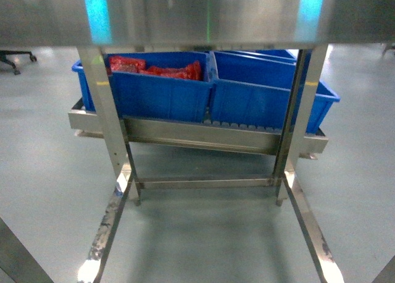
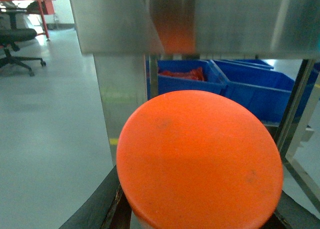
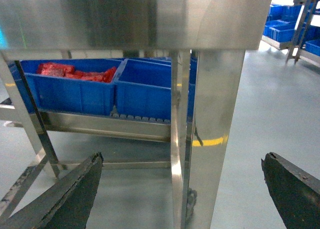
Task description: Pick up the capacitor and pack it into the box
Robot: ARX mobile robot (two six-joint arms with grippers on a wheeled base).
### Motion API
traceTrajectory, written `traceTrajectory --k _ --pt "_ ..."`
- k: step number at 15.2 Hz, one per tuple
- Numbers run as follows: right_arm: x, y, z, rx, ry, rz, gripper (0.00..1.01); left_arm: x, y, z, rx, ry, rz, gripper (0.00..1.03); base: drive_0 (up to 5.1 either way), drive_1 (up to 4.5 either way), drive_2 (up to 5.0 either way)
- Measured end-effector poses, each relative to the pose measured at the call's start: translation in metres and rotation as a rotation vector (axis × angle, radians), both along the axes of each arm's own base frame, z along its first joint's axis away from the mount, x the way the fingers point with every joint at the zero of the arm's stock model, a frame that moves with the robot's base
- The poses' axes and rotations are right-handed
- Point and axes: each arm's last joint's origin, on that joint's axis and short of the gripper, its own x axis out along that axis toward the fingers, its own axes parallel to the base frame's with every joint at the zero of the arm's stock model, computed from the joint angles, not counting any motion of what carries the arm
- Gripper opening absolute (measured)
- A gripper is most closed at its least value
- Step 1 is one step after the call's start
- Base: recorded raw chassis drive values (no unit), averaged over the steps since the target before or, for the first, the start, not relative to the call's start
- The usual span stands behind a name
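Large orange capacitor [image 2: 200,161] fills lower centre of left wrist view, clamped between the left gripper [image 2: 197,216] jaws. Flat round top, smooth, likely rigid, light and a bit slippery; best held low on the sides. Right gripper [image 3: 182,189] spread wide, empty. Pink box nowhere in view. Blue bins [image 1: 203,88] upper centre, head view.

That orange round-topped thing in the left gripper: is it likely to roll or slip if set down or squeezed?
The orange object looks smooth and slightly glossy, so it may slip between the fingers. Its top looks round, so it would probably roll if laid sideways. It seems rigid, though only its top shows.
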Motion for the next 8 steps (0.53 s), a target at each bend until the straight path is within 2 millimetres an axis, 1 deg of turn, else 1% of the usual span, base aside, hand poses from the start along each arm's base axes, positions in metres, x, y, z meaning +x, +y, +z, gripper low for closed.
traceTrajectory --k 8 --pt "0.0000 0.0000 -0.0001 -0.001 0.001 0.000 0.98 0.0000 0.0000 -0.0001 0.000 0.002 0.000 0.45 0.0 0.00 0.0"
